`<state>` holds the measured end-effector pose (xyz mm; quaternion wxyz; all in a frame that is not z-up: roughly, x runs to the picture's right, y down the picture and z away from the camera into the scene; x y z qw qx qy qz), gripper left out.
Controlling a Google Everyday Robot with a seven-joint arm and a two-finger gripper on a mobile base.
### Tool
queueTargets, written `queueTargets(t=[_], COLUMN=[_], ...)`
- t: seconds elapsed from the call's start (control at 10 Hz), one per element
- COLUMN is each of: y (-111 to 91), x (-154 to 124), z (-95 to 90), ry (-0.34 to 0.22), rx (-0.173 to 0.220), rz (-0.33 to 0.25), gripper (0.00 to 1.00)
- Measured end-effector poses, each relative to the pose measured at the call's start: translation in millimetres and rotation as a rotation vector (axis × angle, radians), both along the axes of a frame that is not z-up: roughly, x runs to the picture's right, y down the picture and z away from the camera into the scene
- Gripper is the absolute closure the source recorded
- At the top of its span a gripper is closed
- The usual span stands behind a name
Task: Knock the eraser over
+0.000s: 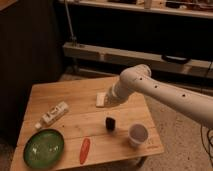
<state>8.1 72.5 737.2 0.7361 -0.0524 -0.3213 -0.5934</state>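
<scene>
The eraser [101, 99], a small black block, stands on the wooden table [75, 95] near its middle. My white arm reaches in from the right, and its gripper [111, 100] sits low over the table behind the eraser. The arm's wrist covers the gripper's end, so I cannot tell whether it touches the eraser.
A small flat white block lies beside the gripper. A white cup [138, 134] stands at the front right, a red elongated item [85, 150] and a green bowl [44, 148] at the front left, and a white tube [54, 114] at the left.
</scene>
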Motion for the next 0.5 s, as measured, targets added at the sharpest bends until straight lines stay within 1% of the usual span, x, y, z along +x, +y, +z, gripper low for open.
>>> queueTargets(t=[0.1,0.2,0.5], y=[0,0,8], x=[2,10,60], z=[2.7,6.2,22.8], ry=[0.011,0.025,0.083], rx=[0.005,0.009,-0.006], rz=[0.007,0.020,0.066], gripper=[0.98,1.00,1.00])
